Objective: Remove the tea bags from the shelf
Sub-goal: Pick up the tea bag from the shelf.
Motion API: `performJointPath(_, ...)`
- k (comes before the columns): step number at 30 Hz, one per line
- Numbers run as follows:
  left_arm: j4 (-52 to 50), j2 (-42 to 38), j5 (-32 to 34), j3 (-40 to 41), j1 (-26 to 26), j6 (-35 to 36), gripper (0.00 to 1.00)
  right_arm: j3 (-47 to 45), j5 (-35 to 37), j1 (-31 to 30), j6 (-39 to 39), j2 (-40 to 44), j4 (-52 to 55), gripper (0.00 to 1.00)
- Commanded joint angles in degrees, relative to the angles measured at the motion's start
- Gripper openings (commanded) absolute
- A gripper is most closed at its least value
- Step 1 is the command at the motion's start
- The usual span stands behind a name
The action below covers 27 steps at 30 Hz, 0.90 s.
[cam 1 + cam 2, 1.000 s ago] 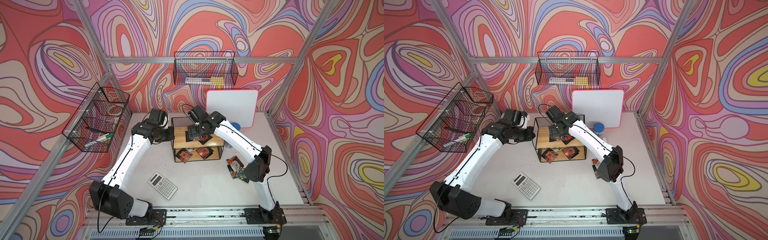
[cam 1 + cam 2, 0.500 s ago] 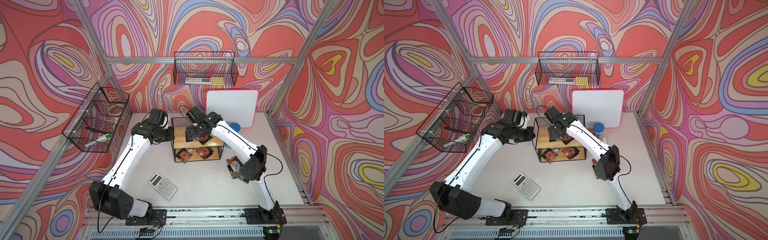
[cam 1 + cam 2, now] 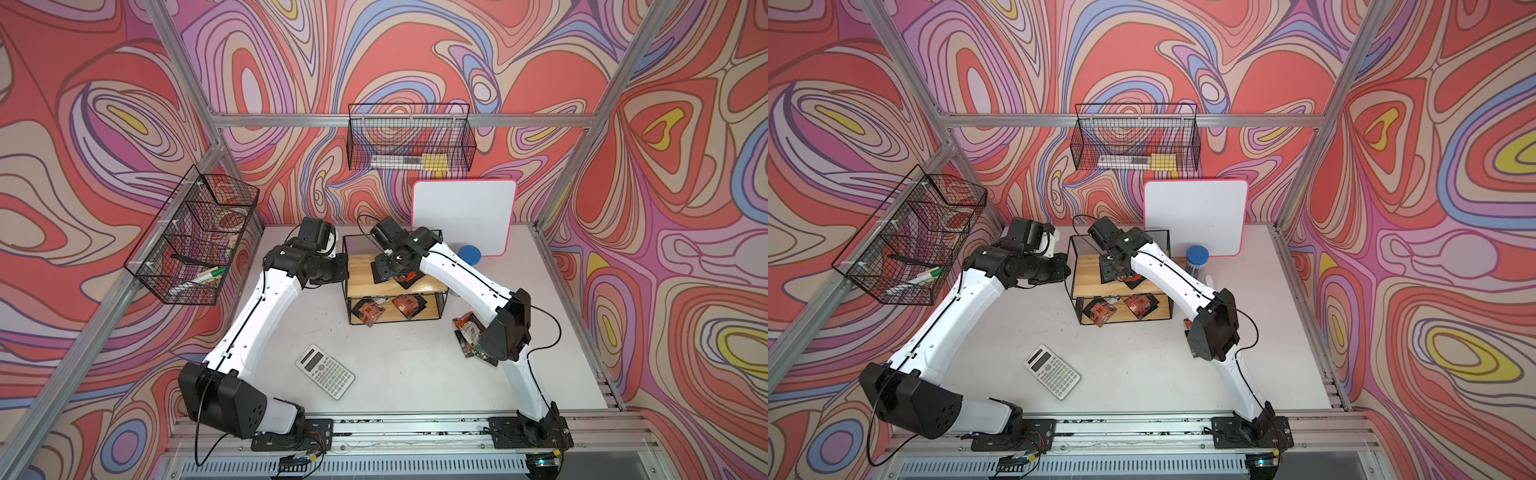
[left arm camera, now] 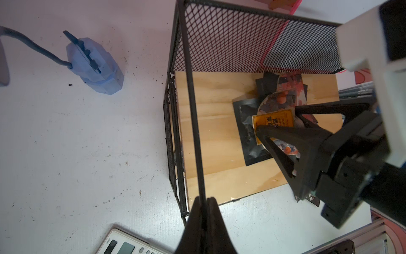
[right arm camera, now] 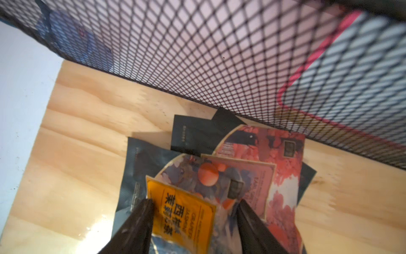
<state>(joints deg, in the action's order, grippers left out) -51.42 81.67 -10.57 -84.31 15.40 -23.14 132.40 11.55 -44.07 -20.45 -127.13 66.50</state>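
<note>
Overhead scene of a white tabletop (image 3: 395, 365) enclosed by swirl-patterned walls, with two white robot arms reaching in from 6 o'clock. The shelf (image 3: 361, 282), two pale wooden boards in a black wire frame, stands toward 12 o'clock on the tabletop.

The left claw (image 4: 203, 200) is at the shelf's 9 o'clock side. Its fingers are closed together, pinching a thin wire rail of the frame.

The right claw (image 5: 195, 202) reaches down onto the upper board. Its jaws are partly open, one fingertip on either side of the orange label of the top tea bag (image 5: 182, 213). Whether it has a firm hold cannot be told. This sachet bows upward between the fingers and lies on a small overlapping heap of tea bags (image 4: 283, 85), black-backed with red and pink prints, close to the mesh back.

In both top views two more red-labelled tea bags (image 3: 368, 311) lie on the lower board. One of them pokes out past the front edge.

A loose pile of tea bags (image 3: 467, 328) lies on the tabletop at 4 o'clock from the shelf, partly hidden by the right arm's elbow.

A calculator (image 3: 325, 371) lies at 7 o'clock from the shelf. A pink-edged whiteboard (image 3: 463, 216) leans at 1 o'clock, and a blue-lidded jar (image 3: 469, 253) stands just in front of it.
</note>
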Motion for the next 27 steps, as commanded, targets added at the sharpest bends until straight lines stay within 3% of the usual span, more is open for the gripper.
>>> performJointPath(1, -0.6, 0.8, 0.1, -1.0, 0.0, 0.1, 0.0, -1.4, 0.4, 0.1, -0.2, 0.5, 2.0, 0.51)
performJointPath(18, -0.9, 0.4, 0.3, -0.9, 0.0, 0.3, 0.0, 3.9, 0.0, 0.1, -1.5, 1.8, 3.1, 0.23)
performJointPath(27, -0.9, 0.1, 0.2, -0.7, 0.0, 0.2, 0.0, 5.2, -2.7, 0.1, -3.2, 3.4, 2.5, 0.2)
